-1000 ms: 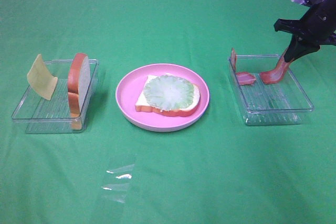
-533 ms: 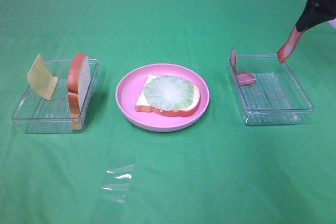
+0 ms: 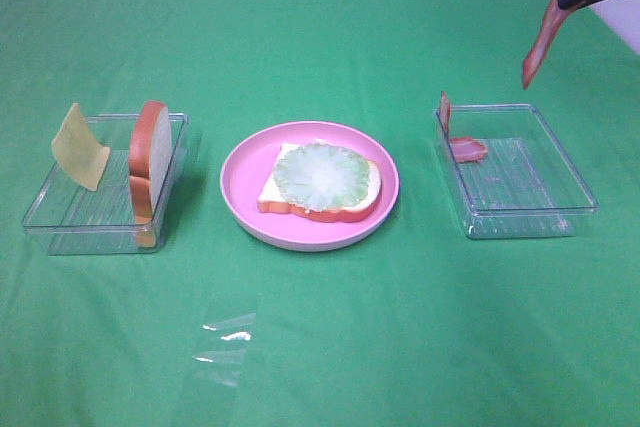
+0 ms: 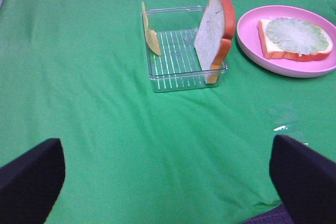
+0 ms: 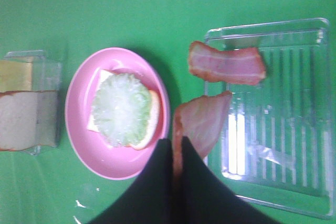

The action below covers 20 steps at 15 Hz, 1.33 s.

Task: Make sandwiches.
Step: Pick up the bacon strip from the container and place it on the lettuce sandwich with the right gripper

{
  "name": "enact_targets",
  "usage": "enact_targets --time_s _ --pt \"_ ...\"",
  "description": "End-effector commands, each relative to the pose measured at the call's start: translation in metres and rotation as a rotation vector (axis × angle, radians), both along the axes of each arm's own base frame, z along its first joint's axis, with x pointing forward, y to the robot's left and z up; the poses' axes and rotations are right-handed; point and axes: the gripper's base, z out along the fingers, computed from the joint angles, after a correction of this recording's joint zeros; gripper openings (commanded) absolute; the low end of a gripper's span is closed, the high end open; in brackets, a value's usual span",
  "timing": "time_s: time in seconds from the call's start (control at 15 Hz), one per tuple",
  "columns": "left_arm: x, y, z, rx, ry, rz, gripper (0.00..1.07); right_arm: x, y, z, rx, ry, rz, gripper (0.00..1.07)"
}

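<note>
Bacon strip [image 3: 540, 45] between right fingers [image 5: 197, 184]

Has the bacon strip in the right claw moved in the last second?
Yes. The bacon strip has lifted up and clear of the right tray, where its end rested; it now hangs in the air from the right claw.

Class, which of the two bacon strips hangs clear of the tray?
The bacon strip hanging in the air from the shut right gripper, off the right tray. The other strip stays inside, draped against the tray's wall.
</note>
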Motion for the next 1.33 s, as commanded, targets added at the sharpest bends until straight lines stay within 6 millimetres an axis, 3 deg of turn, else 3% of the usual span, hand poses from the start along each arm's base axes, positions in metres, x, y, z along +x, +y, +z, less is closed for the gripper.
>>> enact_targets --time_s 0.07,0.4,0.47,0.67,0.93,1.0,1.07,1.33 --pt "-0.002 -0.001 0.001 -0.007 -0.024 -0.008 0.98 -0.016 0.021 -0.003 0.072 -0.050 0.043 0.00" --pt "-0.002 -0.001 0.001 -0.007 -0.024 -0.008 0.98 -0.020 0.120 -0.026 0.175 -0.079 0.245 0.00" --pt "-0.002 -0.001 0.001 -0.007 -0.024 -0.008 0.98 -0.018 0.146 -0.039 0.204 -0.080 0.288 0.00" --pt "-0.002 -0.001 0.001 -0.007 -0.024 -0.008 0.98 -0.007 0.189 -0.073 0.297 -0.064 0.337 0.00" --pt "-0.002 -0.001 0.001 -0.007 -0.024 -0.008 0.98 0.023 0.217 -0.106 0.320 -0.048 0.371 0.00" --pt "-0.002 -0.001 0.001 -0.007 -0.024 -0.008 0.98 0.041 0.225 -0.126 0.331 -0.015 0.374 0.00" --pt "-0.002 -0.001 0.001 -0.007 -0.024 -0.008 0.98 0.047 0.227 -0.135 0.329 -0.004 0.373 0.00" --pt "-0.002 -0.001 0.001 -0.007 -0.024 -0.008 0.98 0.049 0.223 -0.159 0.224 0.046 0.397 0.00"
